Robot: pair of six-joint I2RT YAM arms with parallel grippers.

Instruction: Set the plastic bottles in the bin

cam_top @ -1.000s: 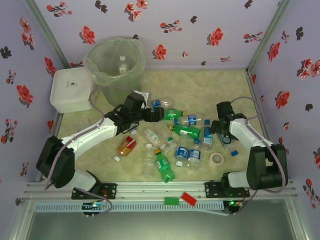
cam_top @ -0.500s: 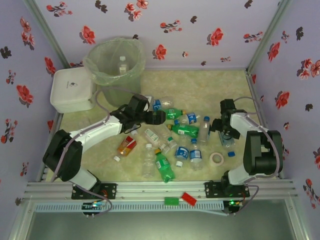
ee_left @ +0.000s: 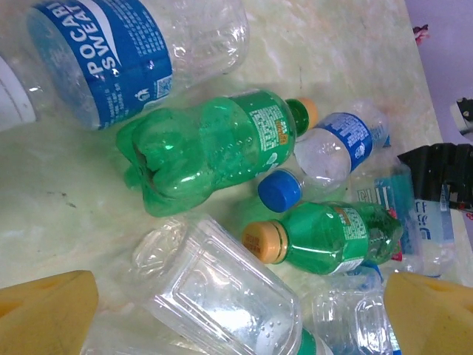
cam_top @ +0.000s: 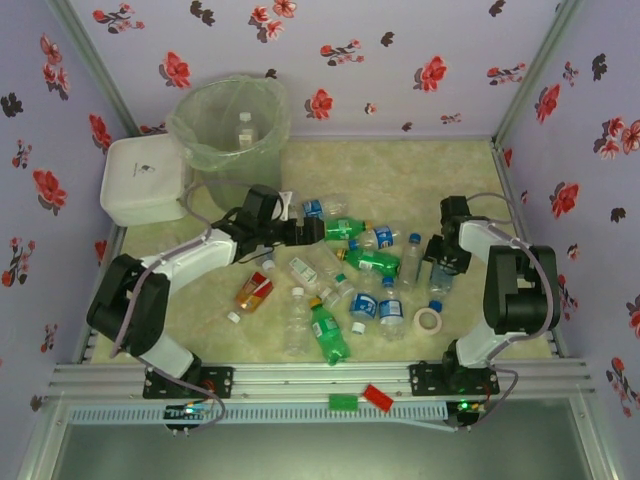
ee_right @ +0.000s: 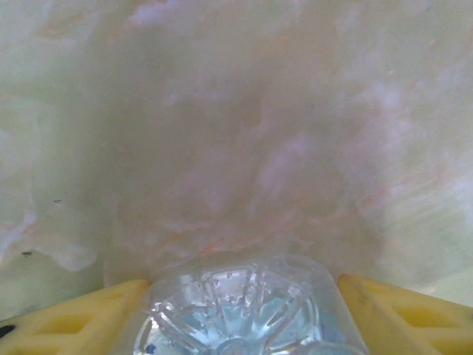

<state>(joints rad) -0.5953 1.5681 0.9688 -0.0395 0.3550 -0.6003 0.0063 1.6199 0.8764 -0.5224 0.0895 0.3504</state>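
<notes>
Several plastic bottles [cam_top: 372, 262] lie scattered mid-table, clear, blue-labelled and green, plus one with an orange-red label [cam_top: 254, 292]. The grey-green bin [cam_top: 230, 125], lined with a clear bag, stands at the back left with a bottle inside. My left gripper [cam_top: 306, 233] points right at a green bottle [cam_top: 345, 228]. In the left wrist view, the left gripper [ee_left: 236, 314] is wide open, its yellow fingers [ee_left: 44, 314] either side of a clear bottle [ee_left: 222, 285]. My right gripper [ee_right: 240, 318] presses both sides of a clear bottle [ee_right: 236, 307], which has a blue cap [cam_top: 437, 282].
A white lidded box [cam_top: 145, 178] sits left of the bin. A tape roll [cam_top: 432, 320] lies near the right arm's base. Red [cam_top: 378, 397] and green [cam_top: 343, 402] blocks rest on the front rail. Flowered walls close in three sides.
The left gripper has moved down slightly. The right gripper has turned and shifted left, and the clear bottle's blue cap swung left with it.
</notes>
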